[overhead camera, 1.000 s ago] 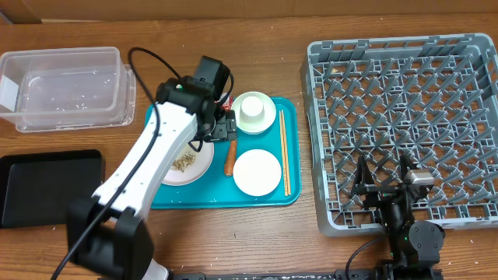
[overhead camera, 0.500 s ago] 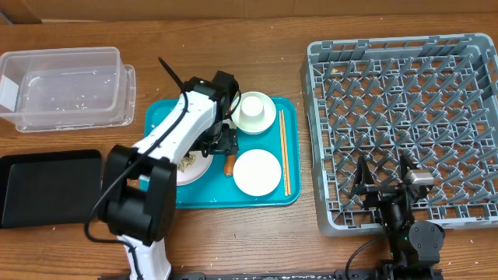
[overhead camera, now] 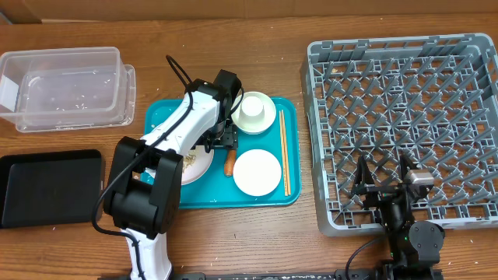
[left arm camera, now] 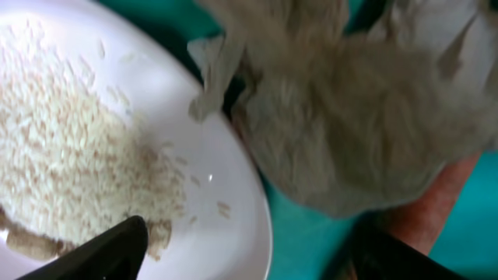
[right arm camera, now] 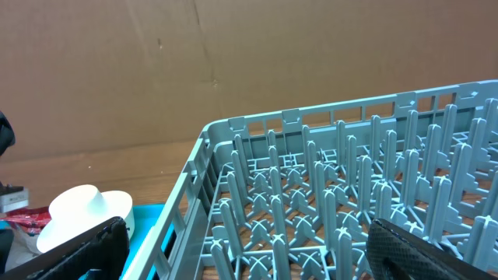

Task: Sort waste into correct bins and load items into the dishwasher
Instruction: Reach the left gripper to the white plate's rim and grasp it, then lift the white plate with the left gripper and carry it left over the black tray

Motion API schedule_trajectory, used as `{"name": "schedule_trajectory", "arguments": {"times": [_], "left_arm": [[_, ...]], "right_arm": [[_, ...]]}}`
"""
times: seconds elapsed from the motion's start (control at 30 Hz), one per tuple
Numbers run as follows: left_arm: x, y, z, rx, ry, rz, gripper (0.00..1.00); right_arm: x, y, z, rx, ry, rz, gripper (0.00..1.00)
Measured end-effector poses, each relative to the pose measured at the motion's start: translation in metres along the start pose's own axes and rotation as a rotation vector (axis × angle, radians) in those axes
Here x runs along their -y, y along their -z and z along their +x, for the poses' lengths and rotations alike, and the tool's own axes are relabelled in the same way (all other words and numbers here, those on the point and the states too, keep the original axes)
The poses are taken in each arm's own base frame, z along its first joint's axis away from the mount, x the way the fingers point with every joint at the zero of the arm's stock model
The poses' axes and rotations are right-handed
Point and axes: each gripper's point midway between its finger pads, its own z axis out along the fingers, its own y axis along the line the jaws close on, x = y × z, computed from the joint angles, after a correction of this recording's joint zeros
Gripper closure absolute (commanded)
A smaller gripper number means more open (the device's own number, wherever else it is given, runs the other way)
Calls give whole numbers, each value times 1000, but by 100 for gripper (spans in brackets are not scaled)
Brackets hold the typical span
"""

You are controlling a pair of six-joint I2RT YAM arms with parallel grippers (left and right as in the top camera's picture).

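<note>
**Item 1. Left pincer** [left arm camera: 249, 260]: lowered over the teal tray [overhead camera: 226, 199]. The jaws stand wide apart with nothing clamped between them. One fingertip [left arm camera: 105, 250] hangs above the large white plate [left arm camera: 210, 132].

**Item 2. Crumpled tissue** [left arm camera: 366, 109]: a greyish-white wad just ahead of the left pincer's tips. It sits in line with the gap and leans toward the far finger. One corner overlaps the plate's rim. No contact with either finger can be made out.

**Item 3. Rice scraps** [left arm camera: 70, 148]: heaped on the large plate, ahead of the plate-side finger and beside the tissue.

**Item 4. Orange sausage stick** [left arm camera: 440, 198]: partly under the tissue, close to the far finger, lying on the tray.

**Item 5. White bowl** [overhead camera: 253, 109], **smaller white plate** [overhead camera: 257, 171] and **chopsticks** [overhead camera: 284, 152]: all on the tray. The bowl and plate are just beside the left pincer on its rack side. The chopsticks lie beyond them.

**Item 6. Clear tub** [overhead camera: 66, 85] and **black tray** [overhead camera: 47, 187]: on the table, well apart from the left pincer on the side away from the rack.

**Item 7. Right pincer** [overhead camera: 383, 177]: jaws spread fully and empty, at the near edge of the grey dish rack [overhead camera: 389, 50]. The rack's pegs fill the space ahead of it.

**Item 8. Red wrapper** [right arm camera: 22, 222]: far off to the right pincer's left, beside the bowl.
</note>
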Motion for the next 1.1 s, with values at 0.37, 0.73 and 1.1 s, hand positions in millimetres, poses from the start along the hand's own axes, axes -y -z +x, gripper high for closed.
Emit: {"name": "schedule_trajectory", "arguments": {"times": [0.37, 0.73, 1.1], "left_arm": [[-3, -15, 7, -2, -2, -18, 43], [-1, -18, 4, 12, 1, -4, 66], [0, -19, 7, 3, -1, 0, 92]], "right_arm": [[0, 0, 0, 0, 0, 0, 0], [0, 0, 0, 0, 0, 0, 0], [0, 0, 0, 0, 0, 0, 0]]}}
